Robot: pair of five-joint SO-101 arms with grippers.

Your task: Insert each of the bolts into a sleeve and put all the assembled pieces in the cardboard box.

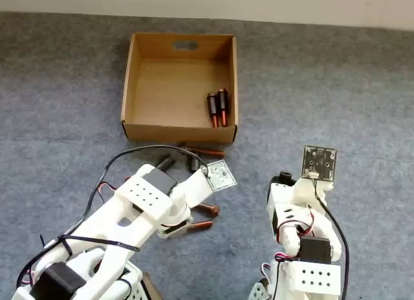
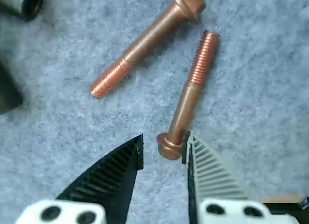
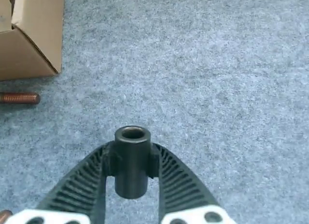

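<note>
Black ribbed fingertips of the left gripper [image 2: 164, 139] stand spread on the grey carpet [image 2: 251, 89], with the flanged head of a copper-coloured metal bolt [image 2: 186, 103] between them. The head touches one finger and is apart from the other. That bolt has a smooth shank and a threaded end; its long axis runs away from the gripper, thread pointing outward. A second copper bolt [image 2: 145, 45] lies just beyond, slanted across, its flanged head near the first one's thread tip.

The right gripper [image 3: 131, 154] is clamped on a short black cylindrical sleeve [image 3: 131, 168], whose axis runs across the fingers, with the open bore facing up.

From above, an open brown cardboard box [image 1: 129, 86] sits beyond both arms. Two assembled pieces [image 1: 218, 107] lie side by side in one corner, copper tips toward the arms. Two more black sleeves [image 1: 165, 163] and a third bolt [image 1: 208, 151] lie just in front of the box.
</note>
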